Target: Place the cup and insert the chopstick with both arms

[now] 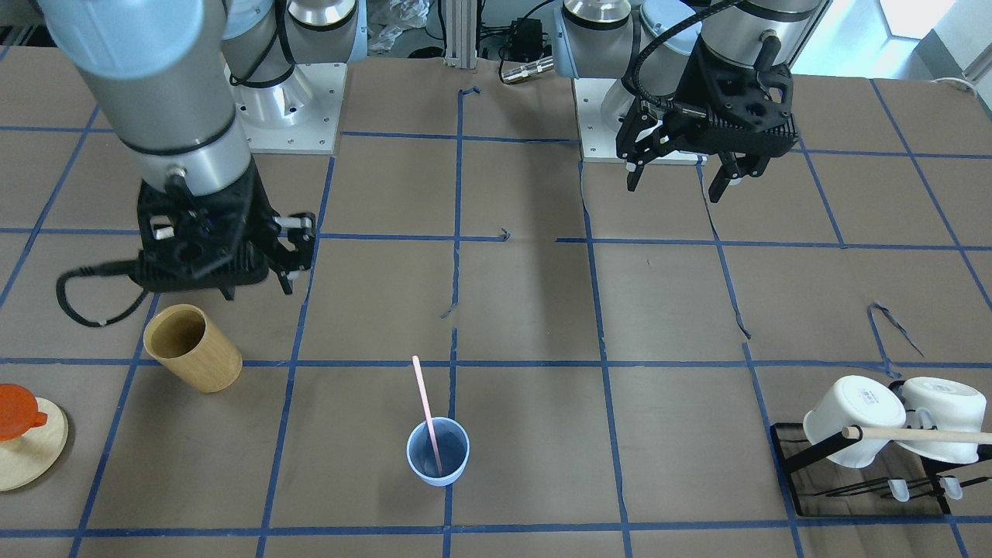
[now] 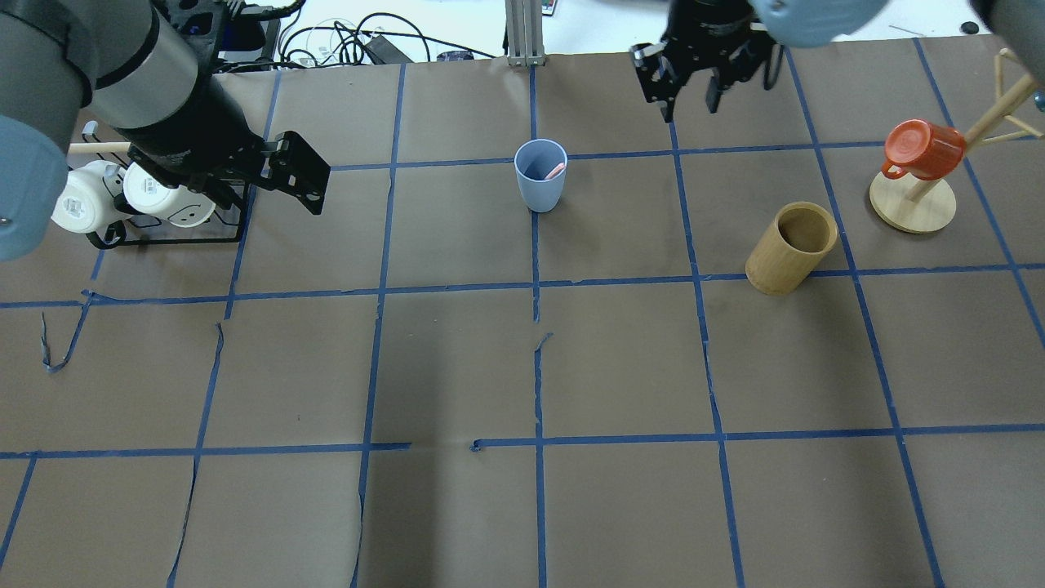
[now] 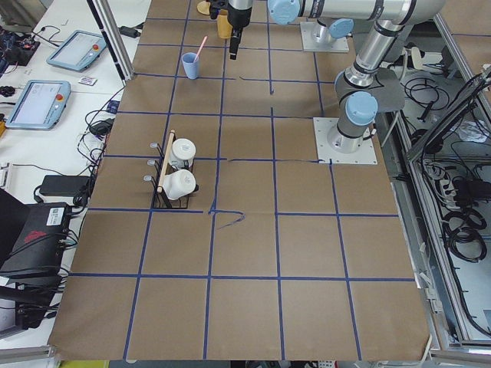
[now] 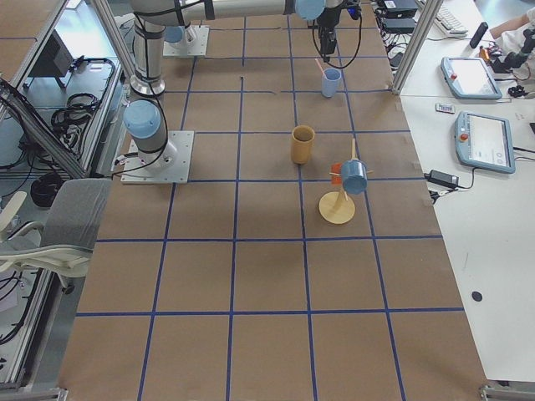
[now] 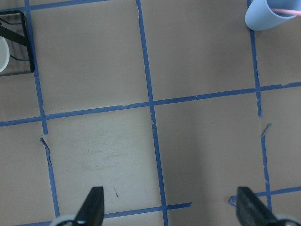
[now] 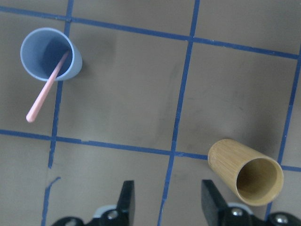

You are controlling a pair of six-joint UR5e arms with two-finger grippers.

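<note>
Exterior front-facing: chopstick (image 1: 425,411) in cup (image 1: 454,453); my left tool (image 1: 674,184), right tool (image 1: 258,288) both open, empty.
Cup likely light, tippy; chopstick stiff, slick; I'd pinch mid-shaft.

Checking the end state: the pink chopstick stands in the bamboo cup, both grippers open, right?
No. The pink chopstick stands in the blue cup, not the bamboo cup, as the right wrist view shows. The left gripper and right gripper are open.

Matt plastic cup (image 1: 438,452), wooden holder (image 1: 194,347)
</note>
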